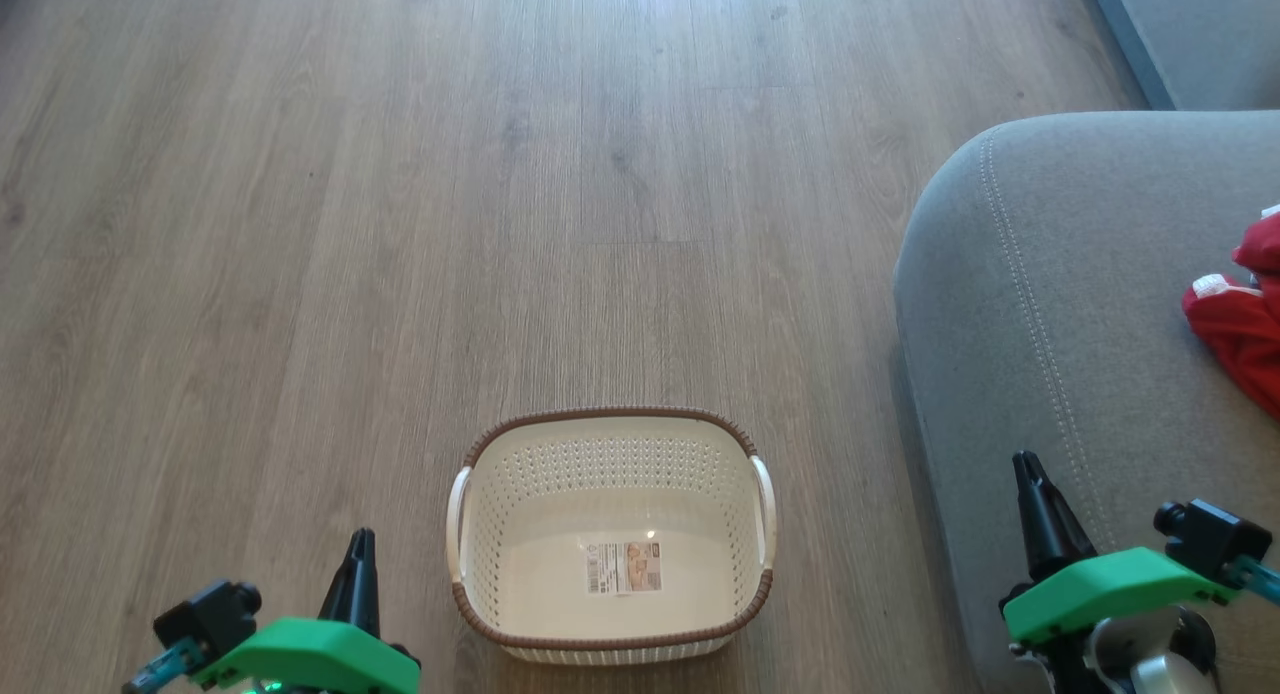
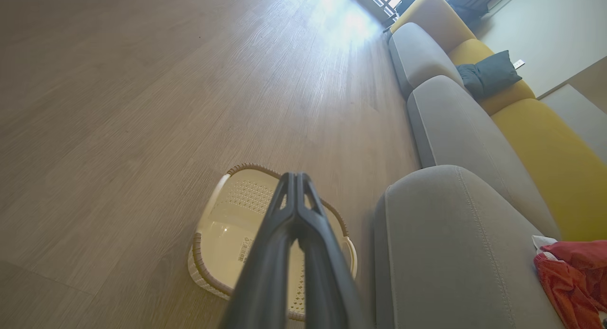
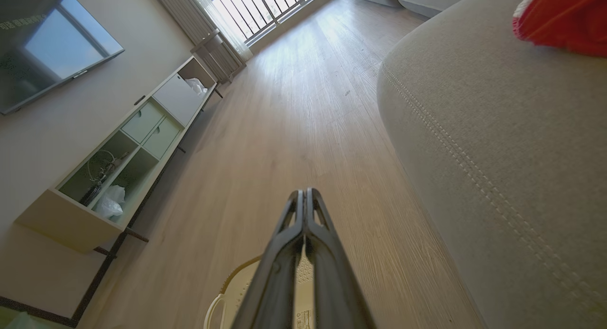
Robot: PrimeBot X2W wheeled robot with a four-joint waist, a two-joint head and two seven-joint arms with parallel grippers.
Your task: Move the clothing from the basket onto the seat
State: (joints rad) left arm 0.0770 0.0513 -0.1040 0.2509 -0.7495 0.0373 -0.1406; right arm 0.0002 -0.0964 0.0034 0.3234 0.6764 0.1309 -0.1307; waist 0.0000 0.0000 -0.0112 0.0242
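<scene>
Clamped shut, gripping nothing: left pincer (image 1: 361,538) left of basket (image 1: 610,412), right pincer (image 1: 1025,463) right of it. On seat (image 1: 1050,304), right of basket: clothing (image 1: 1240,324).

Cream basket (image 1: 600,469), walls dotted with perforations, brown woven-look rim, white handles. Grey seat (image 1: 1050,304), double line of pale stitching. Bright red clothing (image 1: 1240,329), white trim. Grey-brown wood-grain floor (image 1: 400,224). Black fingers and green mounts on left gripper (image 1: 361,540) and right gripper (image 1: 1023,464). Yellow backrest (image 2: 545,149), dark teal pillow (image 2: 491,75).
</scene>
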